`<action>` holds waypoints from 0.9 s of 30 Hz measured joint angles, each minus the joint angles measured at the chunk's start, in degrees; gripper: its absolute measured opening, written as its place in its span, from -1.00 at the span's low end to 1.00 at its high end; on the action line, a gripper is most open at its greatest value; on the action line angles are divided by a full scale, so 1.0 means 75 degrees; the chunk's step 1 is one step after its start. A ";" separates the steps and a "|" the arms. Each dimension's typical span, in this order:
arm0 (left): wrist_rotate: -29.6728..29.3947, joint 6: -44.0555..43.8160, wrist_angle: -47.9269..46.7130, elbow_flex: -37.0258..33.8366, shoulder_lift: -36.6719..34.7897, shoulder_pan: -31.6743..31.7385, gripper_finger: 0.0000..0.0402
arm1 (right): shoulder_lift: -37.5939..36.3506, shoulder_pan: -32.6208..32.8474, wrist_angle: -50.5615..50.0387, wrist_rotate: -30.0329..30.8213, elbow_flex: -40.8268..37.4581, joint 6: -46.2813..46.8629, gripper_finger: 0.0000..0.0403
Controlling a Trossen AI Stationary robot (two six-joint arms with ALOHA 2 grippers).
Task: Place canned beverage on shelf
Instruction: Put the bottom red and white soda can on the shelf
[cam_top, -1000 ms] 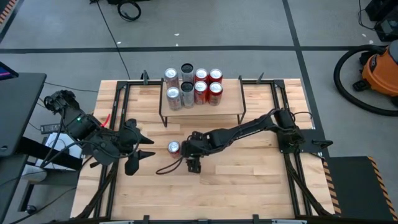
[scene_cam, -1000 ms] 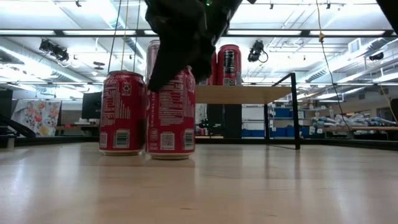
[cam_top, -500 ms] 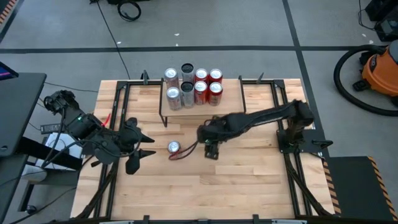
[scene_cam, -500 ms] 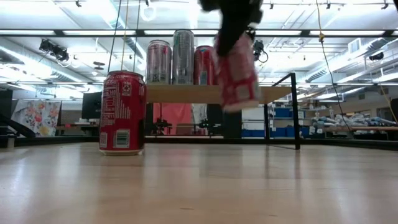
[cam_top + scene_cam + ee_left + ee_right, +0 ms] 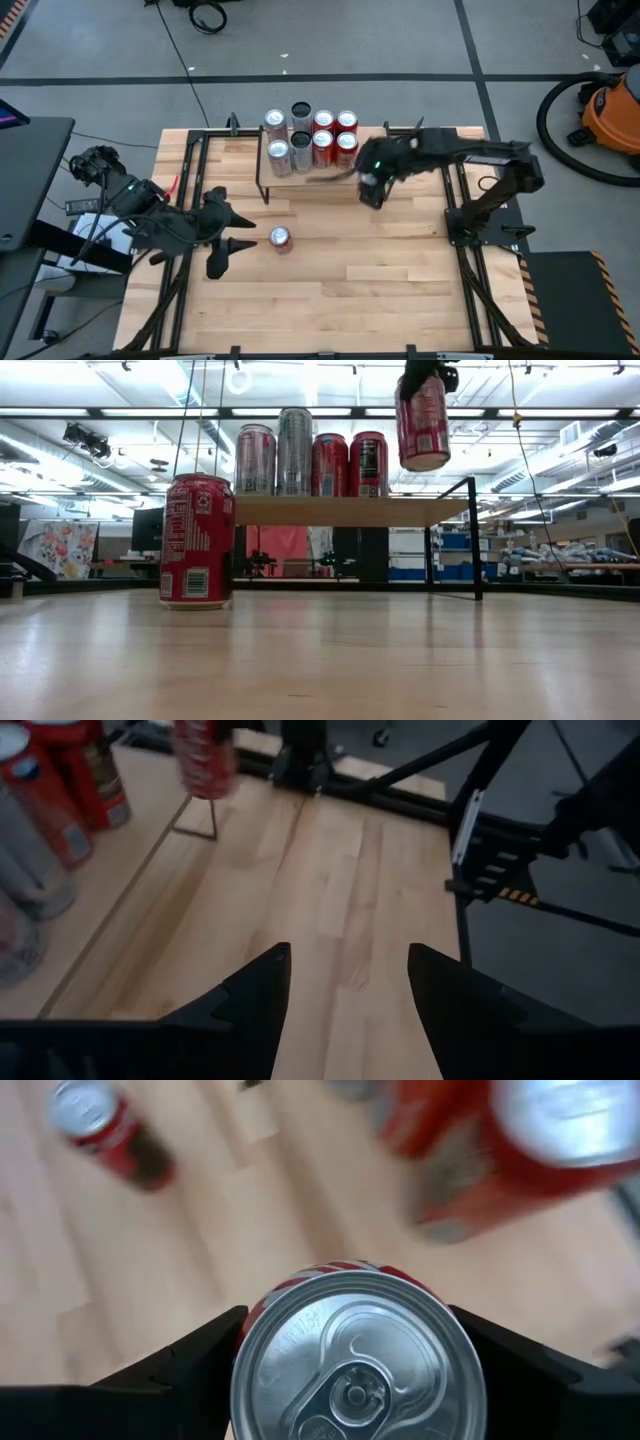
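Note:
My right gripper [image 5: 372,187] is shut on a red can [image 5: 423,422], which hangs in the air off the right end of the shelf [image 5: 322,176], higher than its board [image 5: 350,511]. Several red and silver cans [image 5: 310,136] stand on the shelf's left and middle part. Another red can [image 5: 280,238] stands upright on the wooden table [image 5: 400,290]. My left gripper [image 5: 226,228] waits at the table's left, open and holding nothing [image 5: 350,990]. My right gripper pinches the red can between its two fingers [image 5: 190,1365], one on each side of the wall just under the top rim [image 5: 250,1330]. The fingers come from above, slanting down. The can hangs almost upright below them, top up, clear of the table and the shelf.
Black metal rails [image 5: 455,200] run along the table's left and right sides. The table's near half [image 5: 380,300] is bare wood. An orange vacuum cleaner [image 5: 610,110] stands on the floor at the far right.
My right gripper has lifted the red can from its place beside the other can on the table. It has carried it up and toward the far right, to the shelf's right end. The other can has stayed where it was.

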 joint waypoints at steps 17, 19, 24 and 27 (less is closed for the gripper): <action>0.0000 0.0905 0.0529 -0.0003 0.0003 0.2445 0.06 | -0.0141 -0.4474 0.1097 -0.1945 0.0003 -0.4336 0.57; 0.0000 0.0937 0.0575 -0.0003 0.0006 0.2644 0.06 | -0.0010 -0.4772 0.1129 -0.2334 0.0003 -0.4532 0.57; 0.0003 0.1049 0.0841 -0.0003 0.0006 0.3027 0.06 | 0.0343 -0.5057 0.1446 -0.2759 0.0003 -0.4760 0.57; 0.0003 0.1043 0.0865 -0.0003 0.0006 0.3103 0.06 | 0.0517 -0.5111 0.1500 -0.2851 0.0003 -0.4775 0.57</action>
